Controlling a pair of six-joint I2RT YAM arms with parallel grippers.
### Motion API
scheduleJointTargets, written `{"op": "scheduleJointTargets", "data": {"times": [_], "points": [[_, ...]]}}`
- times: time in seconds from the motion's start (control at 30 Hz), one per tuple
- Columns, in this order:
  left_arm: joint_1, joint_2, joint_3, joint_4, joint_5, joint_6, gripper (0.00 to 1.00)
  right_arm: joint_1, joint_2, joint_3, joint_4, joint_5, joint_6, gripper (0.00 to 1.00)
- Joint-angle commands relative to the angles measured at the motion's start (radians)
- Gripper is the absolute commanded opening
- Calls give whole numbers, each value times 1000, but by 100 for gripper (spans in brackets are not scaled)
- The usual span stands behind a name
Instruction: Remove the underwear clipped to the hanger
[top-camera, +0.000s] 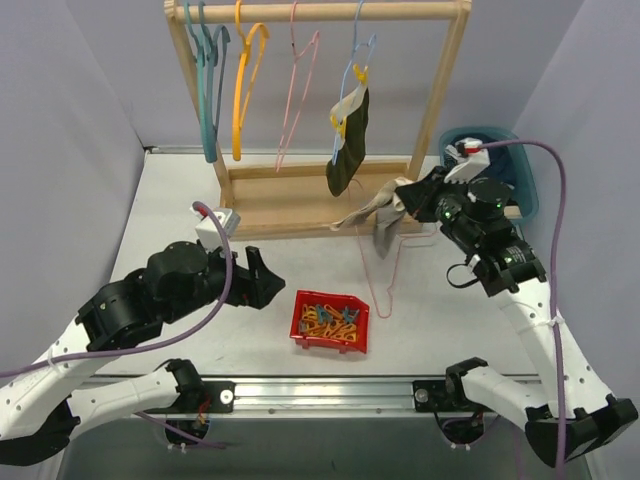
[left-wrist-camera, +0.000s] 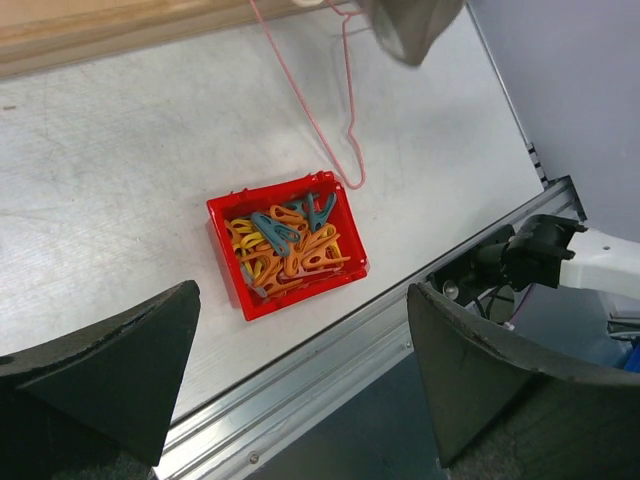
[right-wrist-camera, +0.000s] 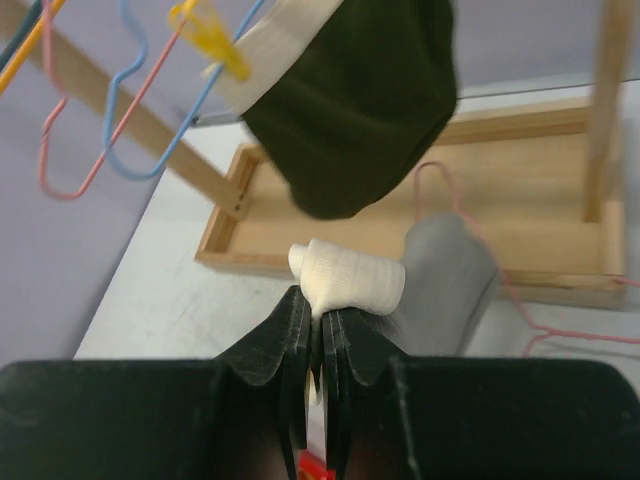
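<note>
A dark olive-black underwear (top-camera: 350, 140) hangs from a blue hanger (top-camera: 358, 45) on the wooden rack, pinned by a yellow clip (right-wrist-camera: 210, 30). It also fills the top of the right wrist view (right-wrist-camera: 360, 110). My right gripper (top-camera: 408, 195) is shut on the pale waistband (right-wrist-camera: 350, 278) of a grey-beige underwear (top-camera: 382, 215), whose cloth (right-wrist-camera: 450, 280) droops below the jaws (right-wrist-camera: 318, 305). A pink hanger (top-camera: 385, 285) lies flat on the table beneath it. My left gripper (top-camera: 262, 280) hovers wide open and empty (left-wrist-camera: 302, 288) over the table's near left.
A red bin (top-camera: 300, 322) of orange, yellow and blue clips (left-wrist-camera: 290, 250) sits near the front edge. The wooden rack (top-camera: 300, 195) holds several bare hangers at the back. A blue tub (top-camera: 505, 160) stands at the back right.
</note>
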Motion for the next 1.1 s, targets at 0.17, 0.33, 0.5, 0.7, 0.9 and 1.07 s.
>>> {"op": "scheduleJointTargets", "data": {"times": [0.17,0.33,0.5,0.7,0.9,1.07], "points": [[7,-48,33,5,-15,27,94,-387,33,206,-40,-20,-14,0],[7,-62,-5,64,-4,56,94,-518,154,264,17,4,19,0],[8,-73,-47,128,0,88,94,-530,353,353,102,133,8,0],[10,-73,-105,208,29,106,94,-530,550,490,208,276,-7,0],[17,-107,-154,230,2,122,94,-530,760,651,292,346,-30,0],[25,-142,-194,234,-38,122,94,-541,886,717,305,446,-75,0]]}}
